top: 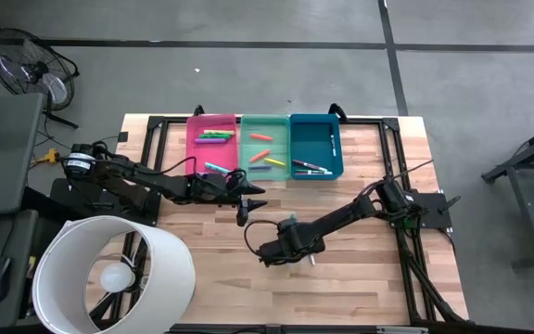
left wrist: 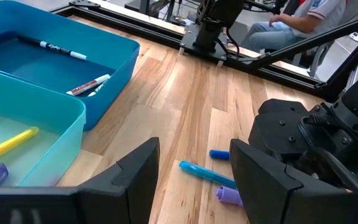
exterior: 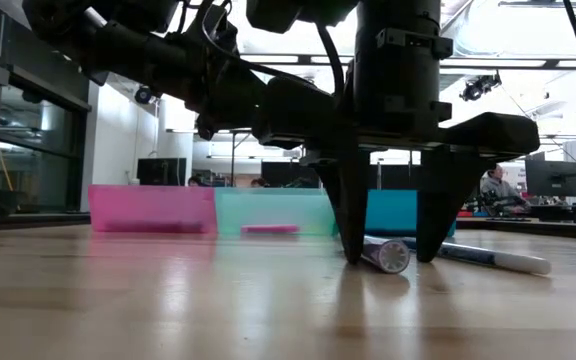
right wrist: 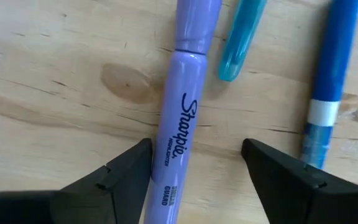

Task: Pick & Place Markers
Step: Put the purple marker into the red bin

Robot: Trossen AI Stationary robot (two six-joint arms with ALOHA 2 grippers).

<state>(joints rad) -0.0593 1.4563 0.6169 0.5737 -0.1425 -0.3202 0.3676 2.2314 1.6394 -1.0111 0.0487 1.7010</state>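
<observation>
At lower centre of the high view, the right gripper stands on the surface, jaws open astride a purple marker that they do not yet grip; teal and blue markers lie beside it. Higher, left of centre, the left gripper hovers open-jawed before the pink, green and blue bins, which hold more markers.

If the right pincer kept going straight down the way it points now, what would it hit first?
Most likely the table top, with the purple marker lying between the open fingers of the right pincer; one finger looks almost against it.
</observation>
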